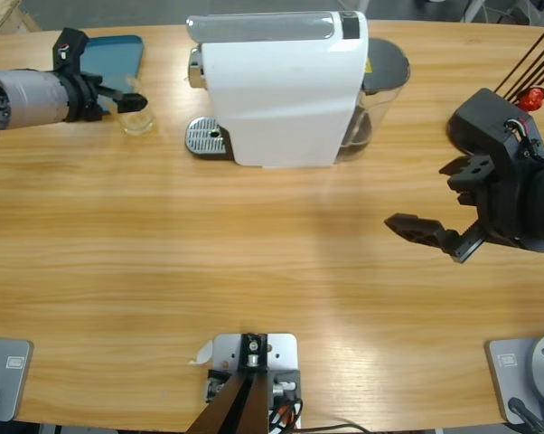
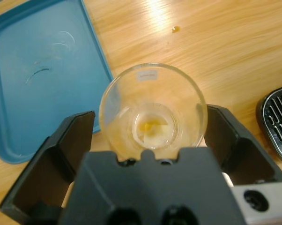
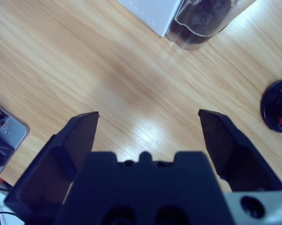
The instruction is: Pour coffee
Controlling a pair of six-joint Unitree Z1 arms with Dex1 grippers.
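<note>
Coffee is not yet poured: the left end effector [image 2: 152,140] brackets, unclenched, an empty clear round glass [image 2: 152,110] near the desk's far-left corner, needing closure next.

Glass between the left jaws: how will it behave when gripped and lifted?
The glass looks like clear, thin-walled, smooth glass, so likely slippery and fragile under a hard squeeze. It appears nearly empty, only a pale residue at the bottom, so probably light. The left gripper stands open around it, near the blue tray.
</note>
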